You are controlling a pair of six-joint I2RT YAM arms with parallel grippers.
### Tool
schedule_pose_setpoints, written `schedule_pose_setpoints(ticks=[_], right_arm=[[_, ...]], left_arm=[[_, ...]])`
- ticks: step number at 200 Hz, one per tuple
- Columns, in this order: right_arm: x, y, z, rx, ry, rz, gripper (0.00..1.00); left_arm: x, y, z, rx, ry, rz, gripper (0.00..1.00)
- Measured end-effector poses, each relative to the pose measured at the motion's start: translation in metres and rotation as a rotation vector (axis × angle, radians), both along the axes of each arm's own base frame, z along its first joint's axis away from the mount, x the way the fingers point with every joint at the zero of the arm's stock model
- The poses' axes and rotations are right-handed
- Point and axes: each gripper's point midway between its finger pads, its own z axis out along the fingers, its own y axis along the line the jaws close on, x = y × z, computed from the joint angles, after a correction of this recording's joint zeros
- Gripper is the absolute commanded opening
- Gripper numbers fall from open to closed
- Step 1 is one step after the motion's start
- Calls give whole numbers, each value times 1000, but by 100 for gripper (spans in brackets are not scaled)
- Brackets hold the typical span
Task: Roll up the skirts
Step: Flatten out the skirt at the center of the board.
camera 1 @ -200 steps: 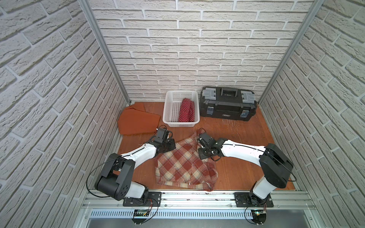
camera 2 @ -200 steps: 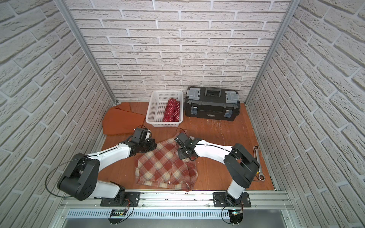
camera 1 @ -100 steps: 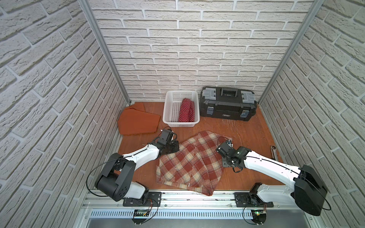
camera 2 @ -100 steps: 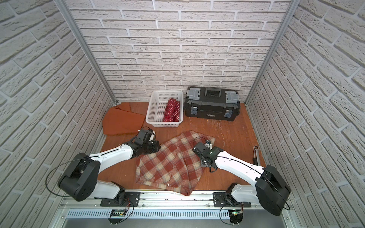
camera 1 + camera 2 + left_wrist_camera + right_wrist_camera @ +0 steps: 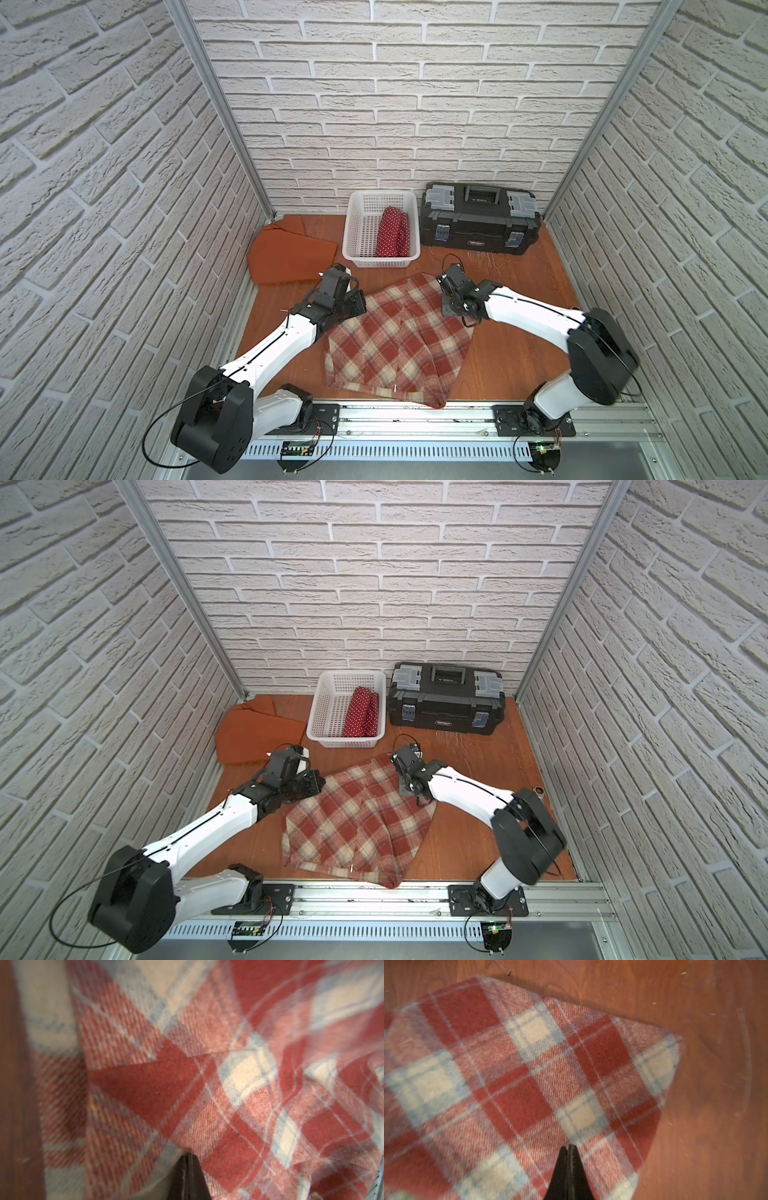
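The red-and-cream plaid skirt (image 5: pixel 395 345) (image 5: pixel 357 820) lies spread flat on the wooden table, its hem reaching the front rail. My left gripper (image 5: pixel 359 305) (image 5: pixel 188 1155) sits at the skirt's far left corner, shut on a pinched fold of the plaid cloth (image 5: pixel 187 1084). At the far right corner my right gripper (image 5: pixel 451 305) (image 5: pixel 569 1146) points down with its jaws shut, the tips just over the flat plaid (image 5: pixel 519 1084) and no fold between them. A rolled dark red polka-dot skirt (image 5: pixel 392 232) lies in the basket. The rust-orange skirt (image 5: pixel 286 257) lies flat at the back left.
The white mesh basket (image 5: pixel 380 262) stands at the back centre. A black toolbox (image 5: pixel 478 220) is to its right. A small metal piece (image 5: pixel 539 789) lies by the right wall. Brick walls close in three sides, and a metal rail (image 5: pixel 415 415) runs along the front.
My right gripper carried the skirt's corner out to the right, opened and let it go. It then shut and swung back over the far right corner. The skirt now lies spread wider. The left gripper rose a little.
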Motion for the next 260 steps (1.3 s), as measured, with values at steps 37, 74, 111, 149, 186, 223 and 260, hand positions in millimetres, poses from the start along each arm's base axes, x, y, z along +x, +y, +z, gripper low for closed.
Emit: schedule_pose_setpoints(ticks=[37, 74, 111, 149, 186, 223, 260], right_arm=[[9, 5, -40, 80, 89, -8, 2], [3, -3, -45, 187, 70, -53, 2], [-26, -39, -44, 273, 93, -167, 2], [-73, -81, -42, 232, 172, -298, 2], [-95, -93, -28, 216, 201, -341, 2], [-60, -75, 16, 255, 85, -251, 2], [41, -28, 23, 302, 39, -133, 2]], left_arm=[[1, 3, -11, 8, 41, 14, 77], [1, 11, -15, 21, 60, 33, 98], [7, 16, 8, 17, 9, 47, 98], [11, 13, 14, -6, -10, 43, 98], [8, 15, 2, -2, 22, 65, 98], [-20, 25, -24, -23, 80, 150, 89], [-48, -19, -17, -37, 55, 46, 0]])
